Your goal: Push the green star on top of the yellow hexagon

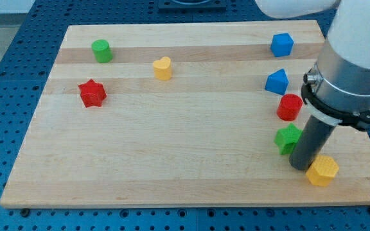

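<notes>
Now my tip (pixel 299 167) is sitting between green star (pixel 288 138) and yellow hexagon (pixel 322 171), touching both near the board's (pixel 172 147) right-bottom corner; no hand, just bare rod, holding nothing.

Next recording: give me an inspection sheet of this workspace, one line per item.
Surface: wooden board lying on a blue perforated table.
Job's things: green star and yellow hexagon at the view's lower right, close but apart, the rod between them.
Clutter: red cylinder, two blue blocks, yellow heart, green cylinder, red star.
Grippers: none; my tip sits at the star's right edge, just left of the hexagon.
Cables: nothing seen.
Surroundings: nothing seen beyond the table.
</notes>
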`<state>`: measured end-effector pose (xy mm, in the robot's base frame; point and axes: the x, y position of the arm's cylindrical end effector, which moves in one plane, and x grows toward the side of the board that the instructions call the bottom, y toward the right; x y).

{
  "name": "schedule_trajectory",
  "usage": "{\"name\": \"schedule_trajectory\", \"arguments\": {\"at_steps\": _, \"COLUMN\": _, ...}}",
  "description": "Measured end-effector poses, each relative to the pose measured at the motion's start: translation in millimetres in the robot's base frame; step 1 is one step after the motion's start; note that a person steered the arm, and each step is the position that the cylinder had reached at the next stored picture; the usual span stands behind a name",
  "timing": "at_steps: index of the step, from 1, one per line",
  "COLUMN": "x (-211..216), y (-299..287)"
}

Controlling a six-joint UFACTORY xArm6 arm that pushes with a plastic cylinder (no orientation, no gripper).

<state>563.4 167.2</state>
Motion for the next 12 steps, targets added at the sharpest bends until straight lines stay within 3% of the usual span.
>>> {"name": "schedule_trajectory", "arguments": {"at_steps": 1, "x": 0.0, "y": -0.2}}
{"name": "schedule_trajectory", "arguments": {"at_steps": 3, "x": 14.1, "y": -73.6}}
{"name": "schedule_trajectory", "arguments": {"at_steps": 4, "x": -34.3, "y": -77.6}}
{"name": "schedule_trajectory", "arguments": {"at_steps": 5, "x": -49.5, "y": -77.6}}
{"name": "schedule_trajectory", "arguments": {"at_steps": 8, "x": -49.5, "y": -19.6}}
{"name": "schedule_trajectory", "arguments": {"at_steps": 12, "x": -49.5, "y": 8.5}}
